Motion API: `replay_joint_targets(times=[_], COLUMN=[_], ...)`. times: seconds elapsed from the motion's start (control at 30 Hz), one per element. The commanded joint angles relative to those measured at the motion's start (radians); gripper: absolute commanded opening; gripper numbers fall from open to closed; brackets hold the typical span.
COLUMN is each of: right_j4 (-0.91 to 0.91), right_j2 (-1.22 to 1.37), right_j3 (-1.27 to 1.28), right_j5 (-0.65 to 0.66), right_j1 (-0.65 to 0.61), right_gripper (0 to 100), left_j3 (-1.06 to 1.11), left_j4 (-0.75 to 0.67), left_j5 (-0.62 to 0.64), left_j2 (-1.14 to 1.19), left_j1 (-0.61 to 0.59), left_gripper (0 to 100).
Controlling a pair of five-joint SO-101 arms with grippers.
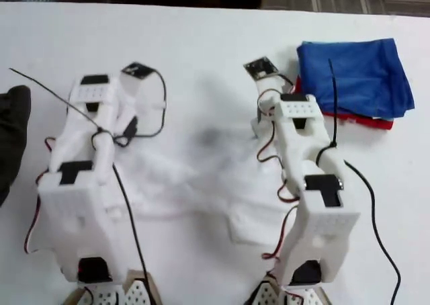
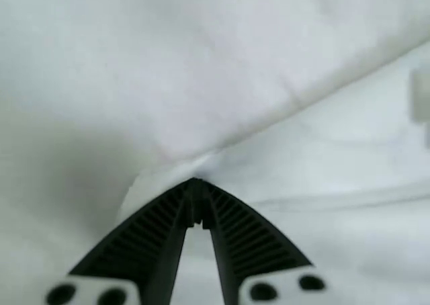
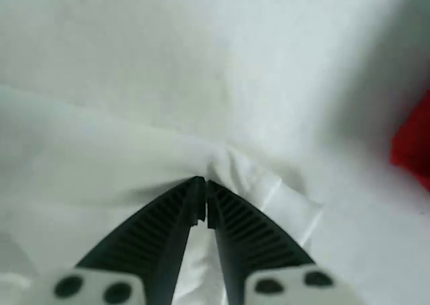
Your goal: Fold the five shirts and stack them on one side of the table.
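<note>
**knotty_pine:** So where's the white shirt sitting, and what have the claws got?

**servo_sam:** It's spread flat on the bench, between the two arms and on the side nearer the arm bases. The blue shirt is folded on top of a red shirt. A dark shirt lies well apart from the blue shirt, at the opposite edge of the bench. Both claws are pinched fully closed. The left claw has a small ridge of white cloth at its tips. The right claw has a bunched bit of the same shirt, on the end closer to the blue shirt.

**knotty_pine:** How's it going to handle?

**servo_sam:** My guess is light, limp and thin, with no stiffness at all. Whatever isn't held will sag and drag along the bench. It's not fragile, but it's probably slippery in a shallow pinch, and those ridges look pretty shallow.

**knotty_pine:** Best place to take hold?

**servo_sam:** I'd say along one edge with the two grips well apart, ideally on a hem or seam where the cloth doubles up. Then the fold line stays straight between them. White cloth on a white bench makes the edges hard to pick out — I can't tell whether the pinches are on a hem or mid-panel.
</note>
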Motion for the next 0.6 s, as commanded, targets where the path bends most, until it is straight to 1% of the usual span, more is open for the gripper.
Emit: replay_joint_targets(times=[0.0,0.17,0.33,0.43,0.57], right_j4=[0.076,0.231,0.354,0.41,0.467], right_j2=[0.101,0.216,0.226,0.226,0.223], right_j3=[-0.192,-0.445,-0.6,-0.652,-0.692], right_j5=[0.008,0.003,0.002,0.002,0.002], right_j1=[-0.001,-0.001,-0.012,-0.01,-0.004], right_gripper=[1.9,1.9,1.9,1.9,1.9], left_j3=[-0.24,-0.561,-0.812,-0.854,-0.809], left_j4=[0.063,0.236,0.419,0.44,0.44], left_j5=[-0.008,-0.008,-0.009,-0.009,-0.008], left_j2=[0.117,0.232,0.295,0.298,0.256], left_j1=[-0.046,-0.041,-0.041,-0.041,-0.037], left_gripper=[3,3,3,3,3])
